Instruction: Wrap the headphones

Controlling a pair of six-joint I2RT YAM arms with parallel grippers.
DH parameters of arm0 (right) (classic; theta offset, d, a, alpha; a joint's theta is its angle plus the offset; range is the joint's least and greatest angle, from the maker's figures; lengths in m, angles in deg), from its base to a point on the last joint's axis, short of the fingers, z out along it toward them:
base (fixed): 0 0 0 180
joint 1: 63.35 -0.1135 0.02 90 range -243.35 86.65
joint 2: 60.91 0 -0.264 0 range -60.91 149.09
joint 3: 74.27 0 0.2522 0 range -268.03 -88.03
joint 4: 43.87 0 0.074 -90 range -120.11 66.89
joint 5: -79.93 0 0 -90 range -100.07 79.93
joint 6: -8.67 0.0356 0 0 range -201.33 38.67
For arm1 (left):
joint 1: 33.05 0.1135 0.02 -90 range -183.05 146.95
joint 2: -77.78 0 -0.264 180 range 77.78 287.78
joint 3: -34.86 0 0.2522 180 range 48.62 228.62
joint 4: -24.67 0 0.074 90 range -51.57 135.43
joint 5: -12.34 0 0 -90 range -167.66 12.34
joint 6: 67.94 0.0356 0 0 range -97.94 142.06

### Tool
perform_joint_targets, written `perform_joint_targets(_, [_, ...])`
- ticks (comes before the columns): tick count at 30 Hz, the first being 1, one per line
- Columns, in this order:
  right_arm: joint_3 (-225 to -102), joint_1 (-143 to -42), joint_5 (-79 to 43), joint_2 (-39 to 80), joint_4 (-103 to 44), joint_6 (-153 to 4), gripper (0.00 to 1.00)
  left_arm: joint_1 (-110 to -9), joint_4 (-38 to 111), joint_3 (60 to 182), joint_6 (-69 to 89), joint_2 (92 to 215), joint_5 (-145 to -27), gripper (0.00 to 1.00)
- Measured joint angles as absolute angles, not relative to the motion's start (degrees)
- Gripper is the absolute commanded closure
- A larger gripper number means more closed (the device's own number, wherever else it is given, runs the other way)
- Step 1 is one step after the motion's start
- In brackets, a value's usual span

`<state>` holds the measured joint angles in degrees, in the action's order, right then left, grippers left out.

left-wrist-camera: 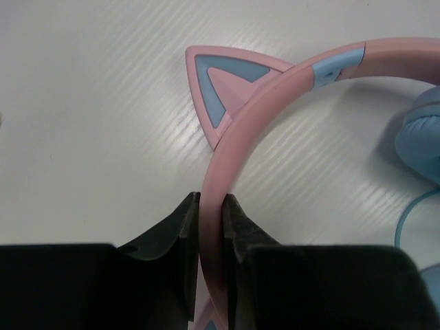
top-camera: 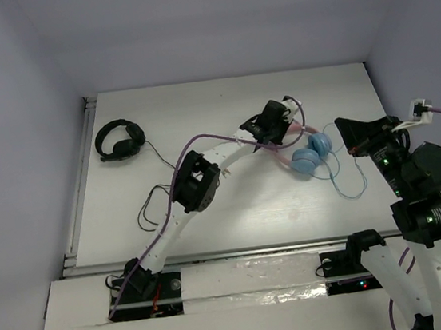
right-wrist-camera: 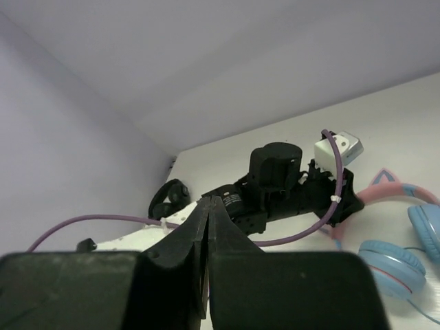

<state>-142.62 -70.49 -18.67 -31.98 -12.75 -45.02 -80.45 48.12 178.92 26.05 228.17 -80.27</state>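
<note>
The headphones (top-camera: 310,159) lie on the white table (top-camera: 234,211) right of centre, with their light blue earcups (right-wrist-camera: 385,267) stacked close together. Their pink headband (left-wrist-camera: 237,130) carries a cat ear (left-wrist-camera: 220,86). My left gripper (left-wrist-camera: 210,203) is shut on the headband, which runs straight between both fingers. In the top view this gripper (top-camera: 275,140) sits just left of the earcups. The thin light blue cable (top-camera: 348,184) loops loosely on the table right of the earcups. My right gripper (right-wrist-camera: 210,203) is shut with nothing showing between its fingers. It hovers right of the headphones (top-camera: 343,127).
All-black headphones (top-camera: 119,139) rest at the far left of the table, and their thin black cable (top-camera: 156,199) trails toward the left arm. The left arm's purple cable (right-wrist-camera: 302,234) arches over the table. Walls close in the table's left, back and right edges.
</note>
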Motion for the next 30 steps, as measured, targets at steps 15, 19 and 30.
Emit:
perform_joint_targets(15, [-137.0,-70.5,-26.6,-27.0,-23.0,-43.7,0.68,-66.5,51.6,162.7,18.9,195.1,-83.5,1.0])
perform_joint_targets(19, [-137.0,-70.5,-26.1,-24.3,-25.3,-45.9,0.43,-62.2,52.6,165.4,16.4,187.5,-85.2,1.0])
perform_joint_targets(30, [-131.9,-70.5,-26.1,-10.7,-32.8,-48.3,0.21,-60.2,60.7,177.0,10.8,183.4,-91.9,1.0])
